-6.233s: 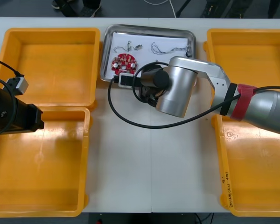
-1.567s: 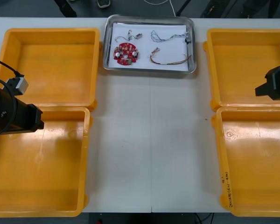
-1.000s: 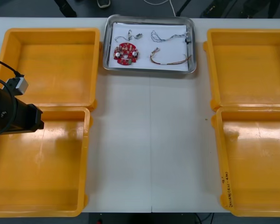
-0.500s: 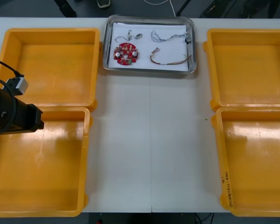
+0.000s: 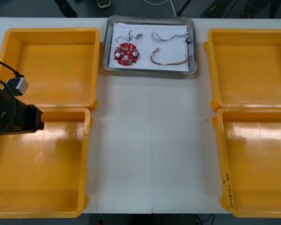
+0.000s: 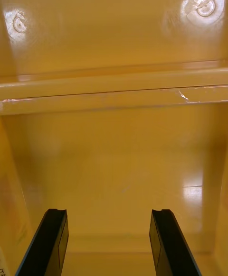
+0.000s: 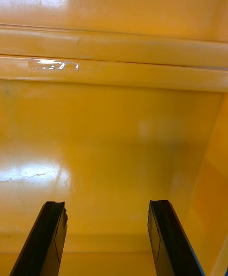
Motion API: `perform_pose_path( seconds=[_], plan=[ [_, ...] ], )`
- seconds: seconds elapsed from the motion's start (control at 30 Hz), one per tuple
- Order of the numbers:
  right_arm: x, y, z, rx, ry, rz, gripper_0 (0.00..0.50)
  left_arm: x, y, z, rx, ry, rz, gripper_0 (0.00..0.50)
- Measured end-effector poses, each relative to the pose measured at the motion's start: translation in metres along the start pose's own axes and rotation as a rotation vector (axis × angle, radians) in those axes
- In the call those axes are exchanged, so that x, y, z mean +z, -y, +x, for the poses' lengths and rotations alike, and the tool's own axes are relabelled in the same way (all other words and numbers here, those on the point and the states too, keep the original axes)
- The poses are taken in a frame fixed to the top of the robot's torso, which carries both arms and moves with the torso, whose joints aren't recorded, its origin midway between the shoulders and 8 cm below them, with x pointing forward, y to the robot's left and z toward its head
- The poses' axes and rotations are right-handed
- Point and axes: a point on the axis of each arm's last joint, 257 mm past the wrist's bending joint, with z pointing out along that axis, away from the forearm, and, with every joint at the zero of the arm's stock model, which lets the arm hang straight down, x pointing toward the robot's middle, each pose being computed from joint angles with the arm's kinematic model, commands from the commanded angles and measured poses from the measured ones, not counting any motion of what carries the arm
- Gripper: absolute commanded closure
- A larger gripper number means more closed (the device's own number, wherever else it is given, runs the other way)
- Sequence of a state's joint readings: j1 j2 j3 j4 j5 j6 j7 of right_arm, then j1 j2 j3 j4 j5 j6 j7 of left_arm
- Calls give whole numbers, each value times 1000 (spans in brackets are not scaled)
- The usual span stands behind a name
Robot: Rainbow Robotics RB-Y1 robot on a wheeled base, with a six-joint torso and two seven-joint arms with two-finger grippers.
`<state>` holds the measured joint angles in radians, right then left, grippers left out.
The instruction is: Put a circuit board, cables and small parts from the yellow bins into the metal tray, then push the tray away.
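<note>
Right end effector (image 6: 109,243) has withdrawn from the metal tray (image 5: 150,71) to a yellow bin (image 6: 114,152) on its right, wide and empty. Left end effector (image 7: 107,240) is likewise wide. Tray holds circuit board (image 5: 125,54) and cables (image 5: 171,58): task judged complete.

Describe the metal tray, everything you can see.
The metal tray is a shiny rectangular pan with rounded corners, a raised rim and a white inside. It lies flat at the table's far edge, between the far yellow bins. In it lie a round red circuit board, a blue and white cable, a red and yellow cable and small metal parts.
</note>
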<state>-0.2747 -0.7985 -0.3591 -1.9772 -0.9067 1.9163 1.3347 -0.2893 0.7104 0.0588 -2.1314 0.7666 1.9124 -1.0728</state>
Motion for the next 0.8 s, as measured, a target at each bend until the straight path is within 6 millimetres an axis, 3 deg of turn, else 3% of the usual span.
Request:
perform_pose_path(
  seconds=[0.8],
  plan=[
    [-1, 0, 0, 1, 2, -5, 0, 0, 0, 0, 0, 0, 0, 0]
  ],
)
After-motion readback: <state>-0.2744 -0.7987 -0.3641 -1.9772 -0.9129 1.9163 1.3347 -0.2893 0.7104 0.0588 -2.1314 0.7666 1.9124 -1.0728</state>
